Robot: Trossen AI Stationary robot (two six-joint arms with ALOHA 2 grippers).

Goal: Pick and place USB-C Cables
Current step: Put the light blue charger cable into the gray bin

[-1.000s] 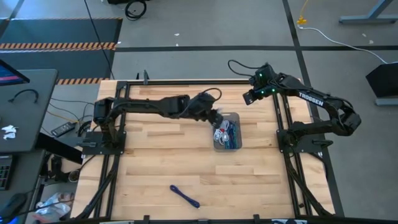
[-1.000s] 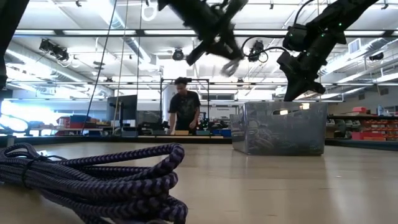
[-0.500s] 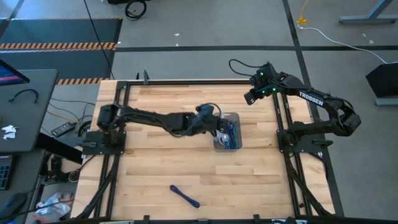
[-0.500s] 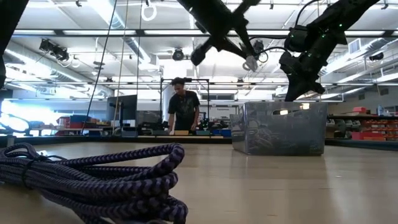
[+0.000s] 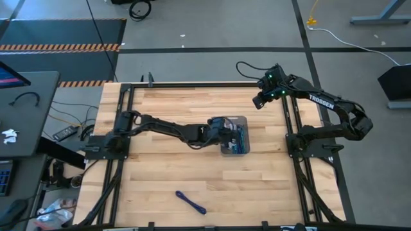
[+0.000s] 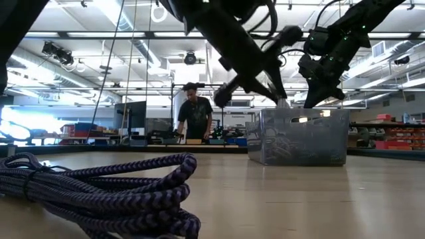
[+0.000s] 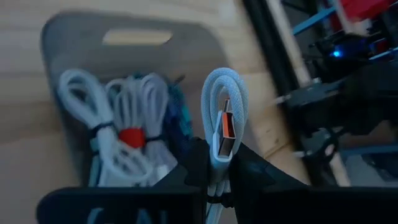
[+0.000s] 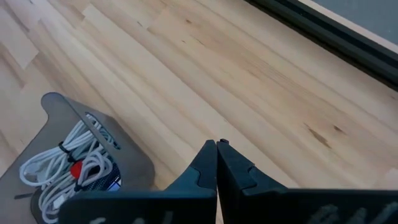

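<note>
Wooden planks make up the worktop [image 5: 160, 167], framed by black rails, and a workshop with a person [image 6: 195, 113] at a far bench is seen behind it in the low view. Near the front edge, a dark blue-purple cable [image 5: 191, 202] is laid flat on the wood, its long axis running diagonally from the middle toward the front right; the same bundle fills the foreground of the low view. Well apart from it, a grey tray [image 5: 243, 120] is set right of centre, and white cables [image 7: 124, 124] are piled inside it, one tied with a red band, with teal and blue ones beside them. Over the tray's left edge the left end effector [image 5: 226, 130] is stretched out, clenched on a silver-grey cable [image 7: 222, 124]; the folded loop is pointed straight ahead past the fingers [image 7: 186, 168], the long axis in line with them, and an orange-tongued plug is shown at its middle. The cable is held above the tray's inside. Off at the back right corner, the right end effector [image 8: 216, 163] is hung over bare wood, fingers pressed together, nothing between them.
</note>
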